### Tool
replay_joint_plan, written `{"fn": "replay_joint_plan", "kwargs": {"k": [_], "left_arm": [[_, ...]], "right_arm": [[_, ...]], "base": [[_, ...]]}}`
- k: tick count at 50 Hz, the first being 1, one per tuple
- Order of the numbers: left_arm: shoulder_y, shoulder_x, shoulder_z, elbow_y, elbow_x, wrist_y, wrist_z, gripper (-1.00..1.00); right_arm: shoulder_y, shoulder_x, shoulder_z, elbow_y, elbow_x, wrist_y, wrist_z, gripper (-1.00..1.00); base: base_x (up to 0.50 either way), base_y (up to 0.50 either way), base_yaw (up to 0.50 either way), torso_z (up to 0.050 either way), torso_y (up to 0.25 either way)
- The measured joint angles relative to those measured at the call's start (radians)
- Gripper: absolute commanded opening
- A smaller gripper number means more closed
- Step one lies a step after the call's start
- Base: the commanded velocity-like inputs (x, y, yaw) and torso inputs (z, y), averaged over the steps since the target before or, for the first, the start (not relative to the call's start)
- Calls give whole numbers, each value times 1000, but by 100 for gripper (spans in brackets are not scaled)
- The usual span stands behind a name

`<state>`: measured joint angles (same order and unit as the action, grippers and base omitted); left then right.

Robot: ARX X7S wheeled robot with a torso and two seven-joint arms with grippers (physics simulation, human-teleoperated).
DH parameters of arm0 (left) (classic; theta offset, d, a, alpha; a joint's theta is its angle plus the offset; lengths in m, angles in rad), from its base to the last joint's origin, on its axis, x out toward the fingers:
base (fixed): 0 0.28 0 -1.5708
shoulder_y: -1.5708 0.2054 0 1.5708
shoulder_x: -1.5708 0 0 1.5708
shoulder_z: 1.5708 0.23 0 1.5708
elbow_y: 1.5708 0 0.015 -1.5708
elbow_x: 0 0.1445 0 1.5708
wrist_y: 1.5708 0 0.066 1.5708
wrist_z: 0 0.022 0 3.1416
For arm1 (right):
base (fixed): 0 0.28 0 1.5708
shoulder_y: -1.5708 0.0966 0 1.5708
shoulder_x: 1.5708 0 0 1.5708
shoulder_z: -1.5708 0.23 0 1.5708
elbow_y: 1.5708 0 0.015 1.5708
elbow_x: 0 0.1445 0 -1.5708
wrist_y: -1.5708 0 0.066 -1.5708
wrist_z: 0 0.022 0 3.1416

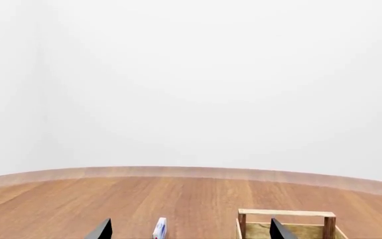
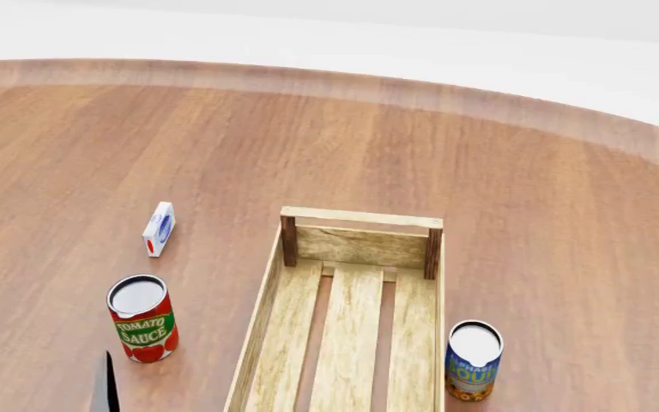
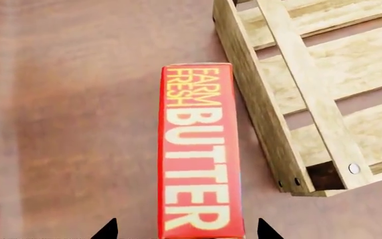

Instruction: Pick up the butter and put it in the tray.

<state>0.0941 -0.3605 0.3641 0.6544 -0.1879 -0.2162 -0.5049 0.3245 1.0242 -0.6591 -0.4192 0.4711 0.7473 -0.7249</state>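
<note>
one round wooden table (image 2: pixel 513 172) carries everything, and the largest thing on it is the tray (image 2: pixel 263 343), a slatted light-wood crate with nothing in it. a tomato sauce can (image 2: pixel 141 318) is seen to the tray's left, a second can (image 2: pixel 473 360) just beside its right wall, and a small white-blue-red carton (image 2: pixel 159 229) farther back on the left. the butter (image 3: pixel 198 149) is seen only by the right wrist camera, on the table just beside a corner post of the tray, apart from it. its long axis is laid roughly along the tray's side wall, with a narrow lettered face turned up to the camera. the carton is judged light, stiff and smooth, so the two long flat sides are the place to be gripped. the right gripper (image 3: pixel 185 230) is held spread wide astride the butter's near end, nothing clamped. the left gripper (image 1: pixel 189 230) is also spread apart and empty, away from the task.
</note>
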Motion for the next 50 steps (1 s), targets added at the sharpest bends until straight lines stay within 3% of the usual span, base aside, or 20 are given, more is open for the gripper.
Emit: {"fn": "replay_joint_plan", "kwargs": {"k": [50], "left_arm": [[-6, -12, 0, -15, -16, 9, -14, 100]], "right_arm": [[60, -108, -113, 170, -148, -79, -22, 100]], "base": [[0, 0, 0, 0, 0]]}}
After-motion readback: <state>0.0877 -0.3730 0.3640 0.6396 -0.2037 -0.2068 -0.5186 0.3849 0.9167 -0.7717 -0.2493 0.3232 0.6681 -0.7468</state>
